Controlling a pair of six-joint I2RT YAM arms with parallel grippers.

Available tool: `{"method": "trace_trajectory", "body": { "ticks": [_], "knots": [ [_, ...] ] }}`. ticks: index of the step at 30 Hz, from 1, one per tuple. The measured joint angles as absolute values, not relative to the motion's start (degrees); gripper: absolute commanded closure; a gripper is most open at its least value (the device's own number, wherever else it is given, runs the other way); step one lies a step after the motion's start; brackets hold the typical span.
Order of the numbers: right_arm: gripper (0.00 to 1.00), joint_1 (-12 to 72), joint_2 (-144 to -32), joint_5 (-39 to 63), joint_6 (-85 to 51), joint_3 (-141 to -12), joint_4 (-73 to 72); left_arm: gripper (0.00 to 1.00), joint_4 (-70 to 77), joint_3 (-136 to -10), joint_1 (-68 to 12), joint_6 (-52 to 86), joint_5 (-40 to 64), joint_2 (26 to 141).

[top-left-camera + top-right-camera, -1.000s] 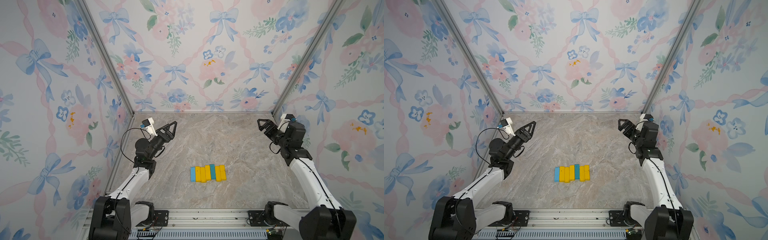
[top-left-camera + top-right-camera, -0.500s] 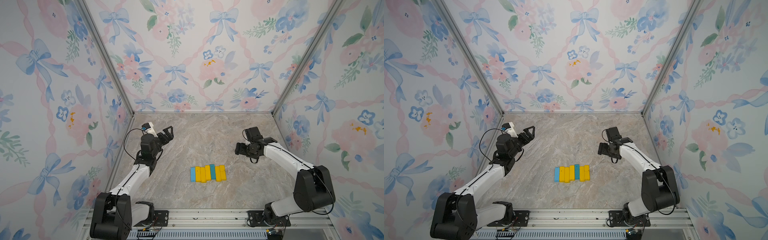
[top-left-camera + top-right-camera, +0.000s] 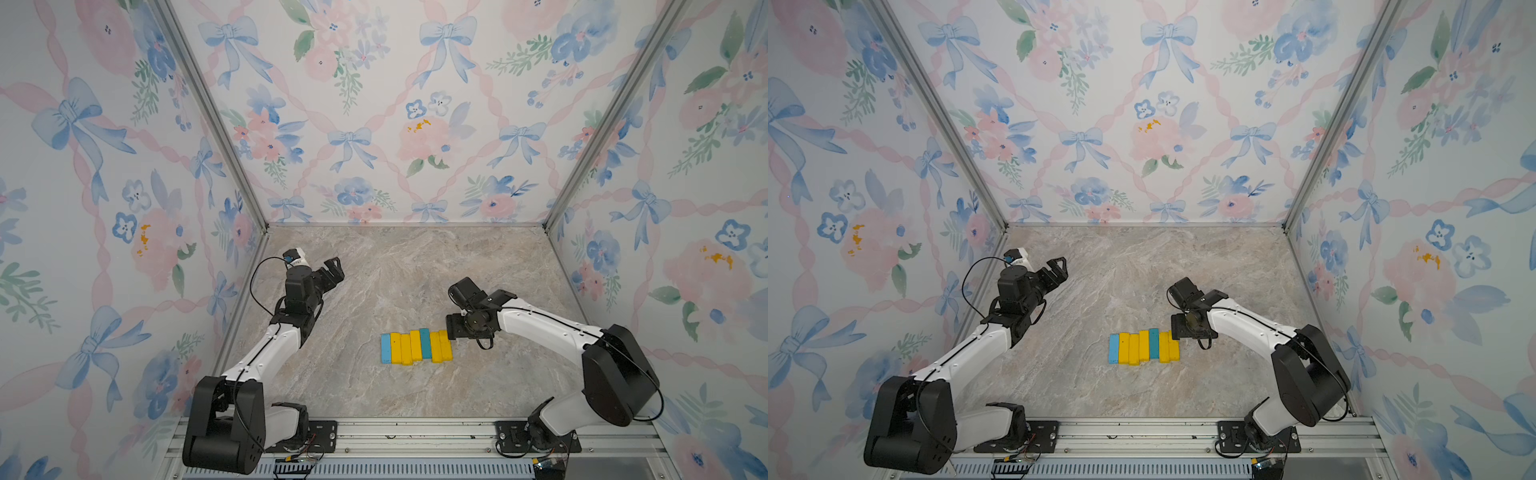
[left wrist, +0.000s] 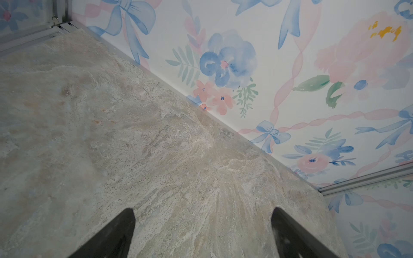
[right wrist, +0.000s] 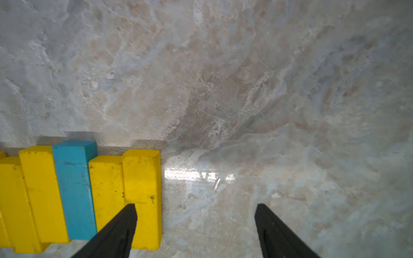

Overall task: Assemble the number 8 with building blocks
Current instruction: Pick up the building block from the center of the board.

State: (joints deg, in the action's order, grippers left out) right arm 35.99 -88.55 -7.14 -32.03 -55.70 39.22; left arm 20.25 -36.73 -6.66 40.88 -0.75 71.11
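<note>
2 claws are in view, each with its fingers spread apart and nothing between them. Right claw [image 5: 194, 207] points down at 1 end of the row of building blocks [image 3: 415, 348]. 1 finger [image 5: 120, 225] overlaps the outermost yellow block [image 5: 143, 178], and the other hangs over bare surface [image 5: 223, 89] just beside the row. Whether that finger touches the block cannot be told. Left claw [image 3: 336, 268] is raised well apart from the row, out past its light blue block [image 3: 385, 348] and on the row's far side. All 7 blocks lie flat, side by side and touching: light blue, 3 yellow, 1 teal block [image 3: 424, 343], then 2 yellow.
</note>
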Motion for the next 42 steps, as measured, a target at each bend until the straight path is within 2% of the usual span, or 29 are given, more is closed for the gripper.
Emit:
{"method": "trace_trajectory", "body": {
  "ticks": [9, 25, 29, 34, 39, 42],
  "knots": [
    [0.17, 40.69, -91.61, -7.38, -36.12, -55.68, 37.82, 0.02, 19.99, -36.73, -6.66, 40.88, -1.13, 71.09],
    [0.19, 41.74, -93.27, -9.04, -37.56, -53.91, 36.45, 0.02, 19.59, -36.73, -6.66, 40.86, -1.13, 71.09],
    [0.26, 41.74, -93.8, -9.56, -37.52, -53.8, 36.4, 0.02, 19.57, -36.73, -6.66, 40.86, -1.13, 71.09],
    [0.44, 41.76, -94.56, -9.93, -36.95, -53.78, 36.12, 0.02, 19.57, -36.71, -6.66, 40.84, -1.32, 71.09],
    [0.51, 42.06, -95.15, -9.89, -34.48, -53.45, 33.45, 0.02, 19.57, -36.71, -6.66, 40.66, -1.61, 71.09],
    [0.61, 42.11, -94.91, -9.41, -33.21, -52.73, 31.27, 0.02, 19.57, -36.71, -6.66, 40.62, -1.74, 71.09]
  ]
}}
